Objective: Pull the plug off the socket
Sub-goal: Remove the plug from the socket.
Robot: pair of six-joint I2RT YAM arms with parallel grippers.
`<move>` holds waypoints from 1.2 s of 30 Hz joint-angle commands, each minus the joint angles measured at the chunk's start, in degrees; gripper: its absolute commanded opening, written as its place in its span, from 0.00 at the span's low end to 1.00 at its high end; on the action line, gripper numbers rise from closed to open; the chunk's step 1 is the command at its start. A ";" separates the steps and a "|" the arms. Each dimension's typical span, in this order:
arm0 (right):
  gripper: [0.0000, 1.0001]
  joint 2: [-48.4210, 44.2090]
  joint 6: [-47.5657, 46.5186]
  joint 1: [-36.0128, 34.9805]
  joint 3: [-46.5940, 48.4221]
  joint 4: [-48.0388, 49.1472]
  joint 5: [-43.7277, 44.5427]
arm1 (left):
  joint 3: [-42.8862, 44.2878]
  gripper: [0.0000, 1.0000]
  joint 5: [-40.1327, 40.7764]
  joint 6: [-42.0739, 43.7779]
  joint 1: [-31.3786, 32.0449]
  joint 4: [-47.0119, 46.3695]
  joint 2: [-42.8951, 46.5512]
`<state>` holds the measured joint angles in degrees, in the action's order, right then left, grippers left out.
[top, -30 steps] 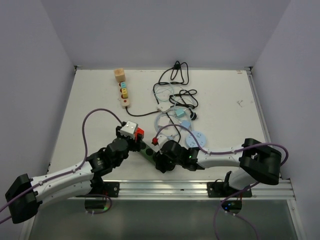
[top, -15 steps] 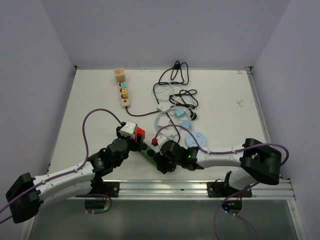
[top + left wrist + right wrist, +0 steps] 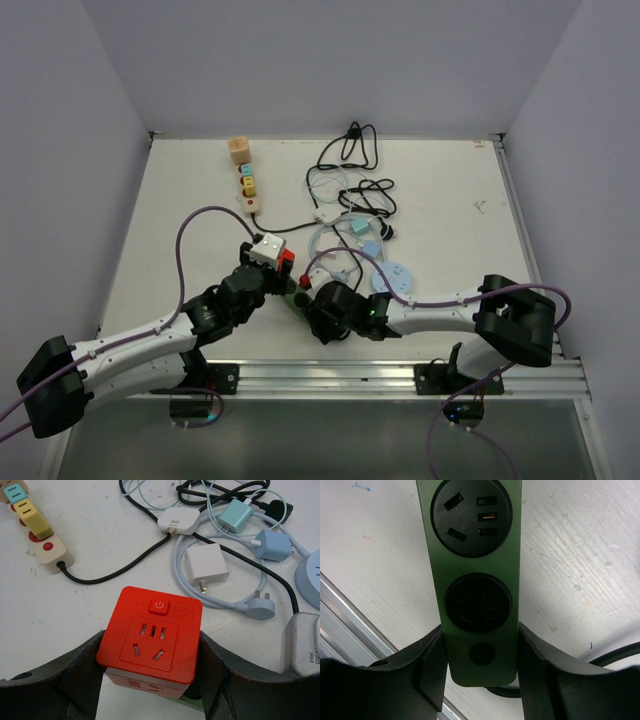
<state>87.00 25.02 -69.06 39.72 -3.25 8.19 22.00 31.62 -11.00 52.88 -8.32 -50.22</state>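
Observation:
The plug is a red cube adapter (image 3: 150, 640) with a white underside. My left gripper (image 3: 152, 652) is shut on its two sides, and the cube (image 3: 272, 256) sits up and left of the strip's end in the top view. The socket is a green power strip (image 3: 476, 555) lying flat, with my right gripper (image 3: 480, 655) shut on its switch end. Both round outlets in the right wrist view are empty. A bit of the green strip (image 3: 192, 703) shows under the cube's lower right corner. I cannot tell whether they still touch.
A beige power strip (image 3: 247, 185) carrying coloured plugs lies at the back left, by a tan block (image 3: 238, 150). Cables and chargers (image 3: 350, 190) are tangled behind, among them a white charger (image 3: 206, 566) and a round blue socket (image 3: 397, 275). A metal rail (image 3: 330, 375) edges the table's near side.
My left gripper has carried the red cube up and away from the green strip, a little to the right. The right gripper keeps its hold on the strip and has barely moved.

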 commanded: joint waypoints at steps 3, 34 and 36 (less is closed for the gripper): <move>0.00 2.47 3.99 -0.03 -3.16 -12.14 0.96 | 6.04 0.00 6.44 1.07 -1.03 -7.94 -1.20; 0.00 2.91 4.25 0.24 -2.37 -9.50 -5.02 | 1.03 0.00 8.19 4.41 1.26 -11.80 2.57; 0.00 3.00 4.43 0.24 -2.55 -9.06 -5.63 | 0.07 0.00 8.38 4.32 1.26 -12.33 3.80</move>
<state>87.02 25.93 -68.95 39.79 -2.90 6.20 21.76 32.62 -6.85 54.43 -10.07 -50.46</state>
